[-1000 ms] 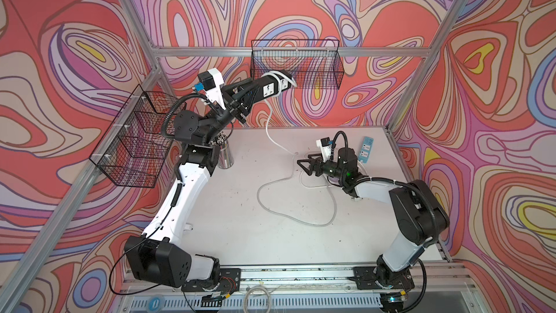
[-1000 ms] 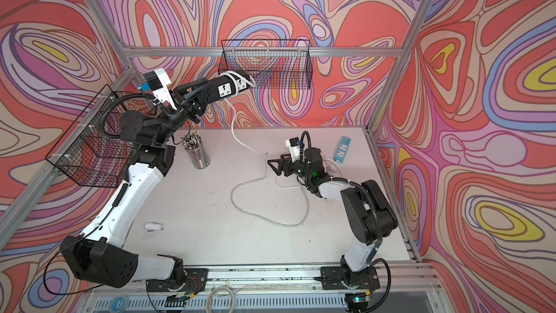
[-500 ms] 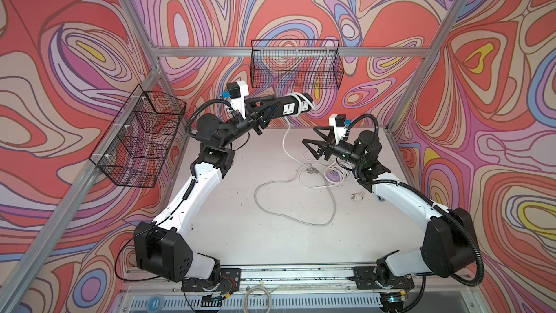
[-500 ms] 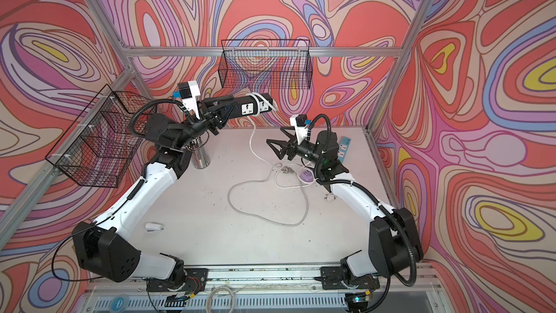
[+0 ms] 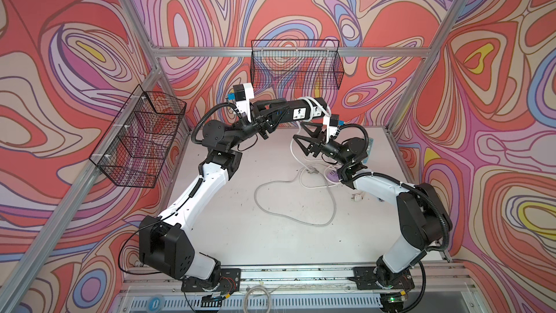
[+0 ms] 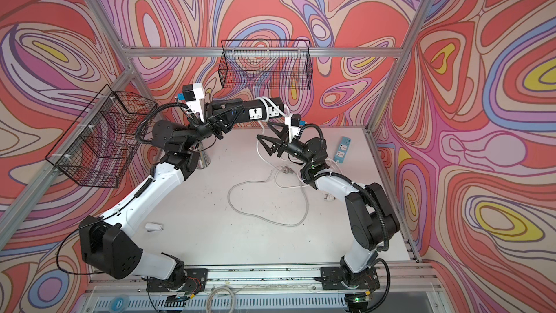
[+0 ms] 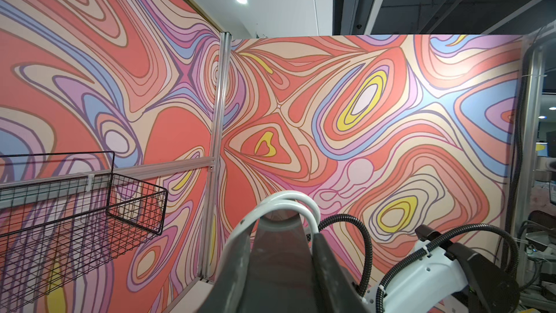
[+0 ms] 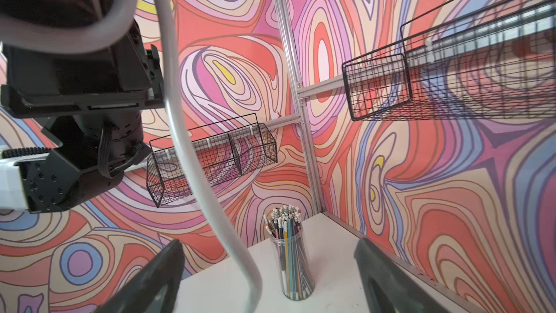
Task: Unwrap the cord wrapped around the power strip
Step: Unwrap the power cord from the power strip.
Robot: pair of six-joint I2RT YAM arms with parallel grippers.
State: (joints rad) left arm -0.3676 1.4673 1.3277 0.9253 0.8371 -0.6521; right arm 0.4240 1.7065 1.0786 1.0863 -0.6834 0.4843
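Since half a second ago, the right gripper (image 5: 298, 130) has risen to just under the black power strip with white socket faces (image 5: 301, 112).

Both top views: left gripper (image 6: 225, 112) is pinching the strip's near end and holding it aloft. White cord (image 5: 255, 198) wraps the far end, then drops to loops on the white table (image 5: 240, 236). Socket markings too small to read.

Left wrist: fingers (image 7: 326, 266) pressed against the strip, body cut off.

Right wrist: fingers (image 8: 156, 275) spread wide, the blurred cord hanging between them, clear of both.

We see a glossy black plastic power strip (image 5: 296, 112), its smooth white cord (image 7: 285, 201), a black metal wire basket (image 5: 296, 67) at upper centre, and a matt white table (image 5: 240, 236).
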